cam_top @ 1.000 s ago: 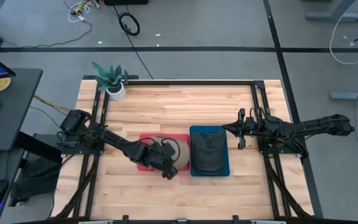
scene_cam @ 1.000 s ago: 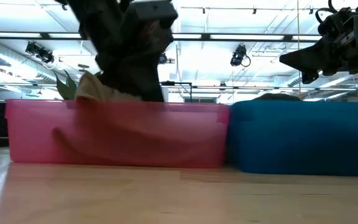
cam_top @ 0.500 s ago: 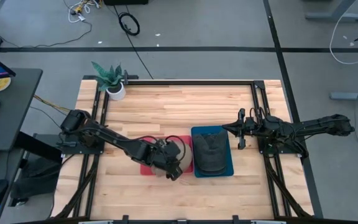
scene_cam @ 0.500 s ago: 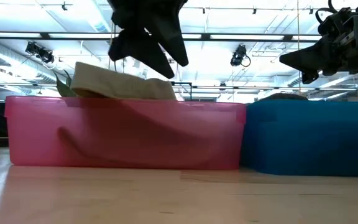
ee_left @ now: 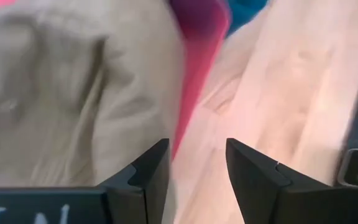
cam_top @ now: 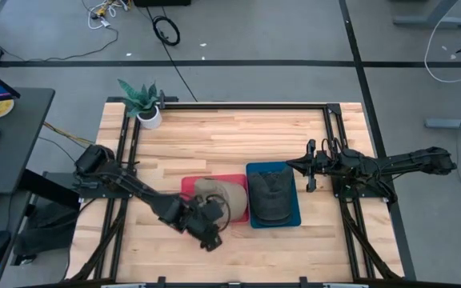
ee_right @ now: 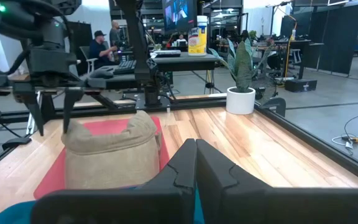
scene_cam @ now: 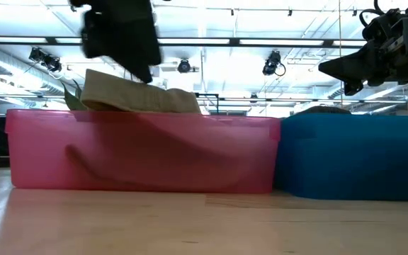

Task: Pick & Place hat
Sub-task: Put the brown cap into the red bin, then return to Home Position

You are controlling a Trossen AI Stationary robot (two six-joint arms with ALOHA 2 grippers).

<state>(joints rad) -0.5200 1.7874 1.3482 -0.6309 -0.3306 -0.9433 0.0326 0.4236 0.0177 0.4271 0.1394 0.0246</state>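
Tan hat [cam_top: 218, 194] sits in the pink bin [cam_top: 192, 185], crown bulging above the rim, brim side toward the blue bin [cam_top: 294, 214]. From the low cam I see the hat [scene_cam: 137, 95] poking over the pink wall [scene_cam: 140, 152], w/ the blue bin [scene_cam: 356, 156] just beside it on the table [cam_top: 238, 140]. Blue bin holds a dark hat [cam_top: 270, 196], lying flat inside. Left gripper [cam_top: 208, 234] hangs off the near edge of the pink bin, over bare wood, not touching the tan hat. On its wrist cam the two dark fingers [ee_left: 149, 174] stand apart w/ nothing between them; past them I get tan fabric [ee_left: 67, 93], a strip of pink wall [ee_left: 194, 68] and wood. Low cam shows that gripper [scene_cam: 122, 35] as a dark blur above the hat, clear of it. Right gripper [cam_top: 309, 167] is parked by the far right corner of the blue bin, above the table, arm stretched across the right frame rail. Its wrist cam has the fingers [ee_right: 179, 171] pressed together, empty, looking across at the tan hat [ee_right: 114, 146] in the pink bin [ee_right: 51, 177]. Potted plant [cam_top: 144, 104] stands at the table's far left corner, well apart from both bins. People sit at desks in the room behind, per right wrist cam.
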